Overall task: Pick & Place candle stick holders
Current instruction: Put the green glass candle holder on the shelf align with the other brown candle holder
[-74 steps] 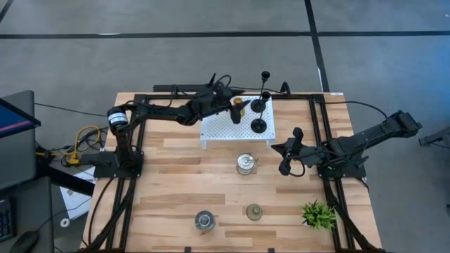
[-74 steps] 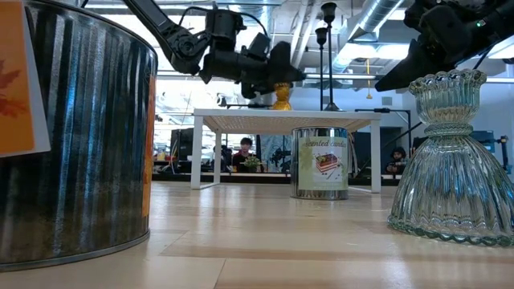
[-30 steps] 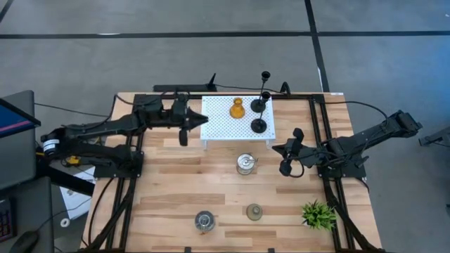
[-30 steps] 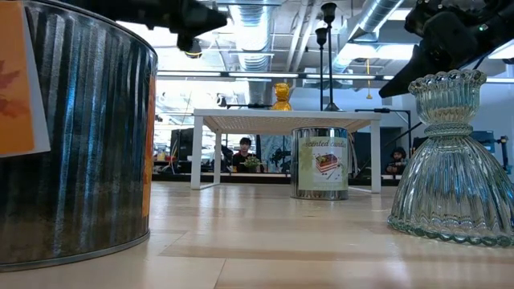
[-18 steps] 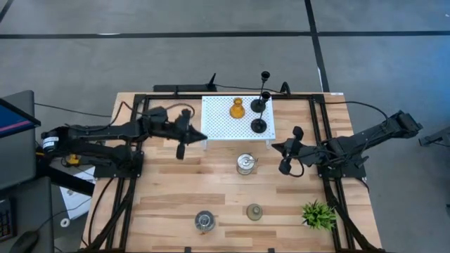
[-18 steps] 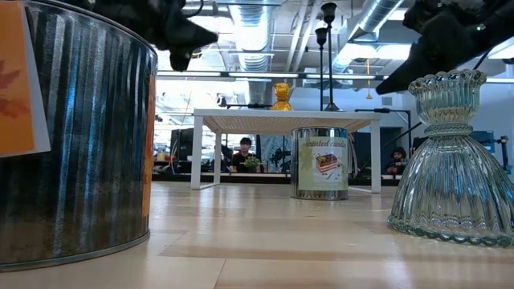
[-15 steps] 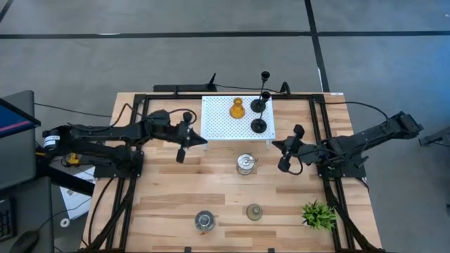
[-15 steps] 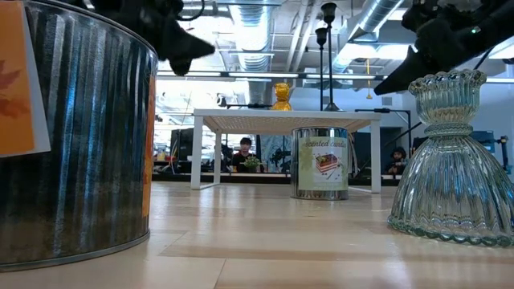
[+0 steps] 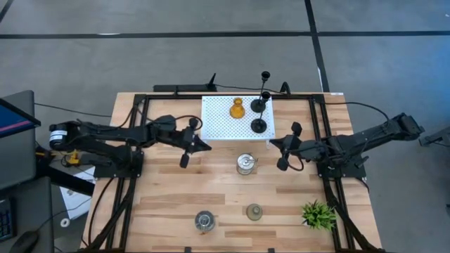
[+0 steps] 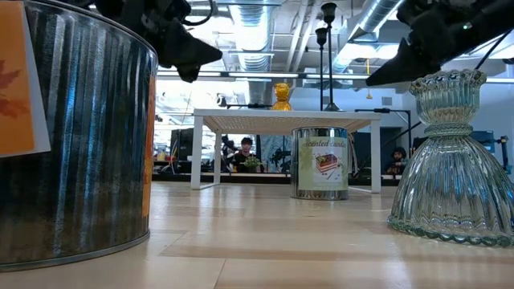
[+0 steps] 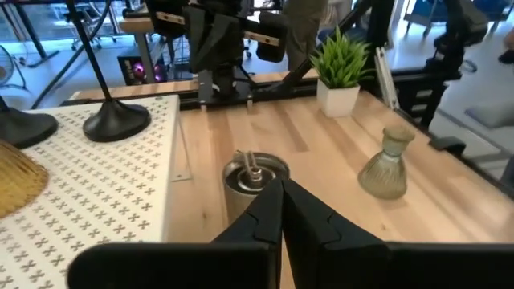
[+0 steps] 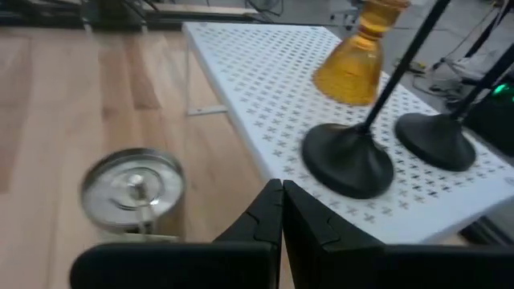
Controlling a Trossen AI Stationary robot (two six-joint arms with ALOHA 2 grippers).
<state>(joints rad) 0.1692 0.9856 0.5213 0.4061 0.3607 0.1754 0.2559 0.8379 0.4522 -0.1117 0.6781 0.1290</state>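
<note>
Three holders stand on the white perforated stand (image 9: 235,118) at the back of the bench (image 9: 169,204): the amber glass holder (image 9: 237,108) and two black thin-stemmed holders (image 9: 259,125). From above, a silvery jar (image 9: 245,164) sits just in front of the stand, with a second silvery jar (image 9: 204,221) and the grey-green holder (image 9: 254,211) near the front edge beside the spiky plant (image 9: 318,215). The left pincer (image 9: 185,159), closed and empty, hovers left of the stand's front; the right pincer (image 9: 283,164), likewise closed and empty, hovers right of the middle jar. Only the low view shows the label on that jar (image 10: 320,163).
</note>
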